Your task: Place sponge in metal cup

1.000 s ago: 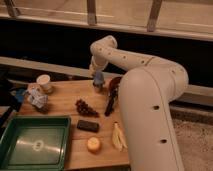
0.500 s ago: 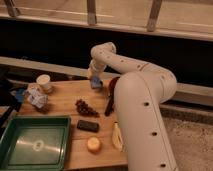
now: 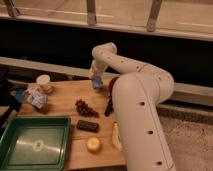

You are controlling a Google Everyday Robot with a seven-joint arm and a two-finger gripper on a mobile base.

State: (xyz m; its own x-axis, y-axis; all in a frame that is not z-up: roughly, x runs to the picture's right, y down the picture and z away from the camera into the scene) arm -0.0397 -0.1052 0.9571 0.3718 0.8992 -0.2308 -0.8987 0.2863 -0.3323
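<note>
The light-blue sponge (image 3: 96, 81) hangs at the far edge of the wooden table (image 3: 65, 100), near its middle. My gripper (image 3: 95, 79) comes down on it from the white arm and is opening on the sponge. Right beneath the sponge a small dark shape (image 3: 99, 90) shows, which looks like the metal cup; most of it is hidden by the sponge and gripper.
A white paper cup (image 3: 44, 81) and a crumpled blue-white bag (image 3: 36, 97) sit at the left. Grapes (image 3: 85, 107), a black block (image 3: 87, 126), a yellow round item (image 3: 93, 144) and a banana (image 3: 116, 137) lie nearer. A green tray (image 3: 15, 150) fills the front left. The red bowl (image 3: 114, 82) is behind the arm.
The gripper has moved down and slightly left with the sponge, and the arm's big link has swung closer across the right of the view.
</note>
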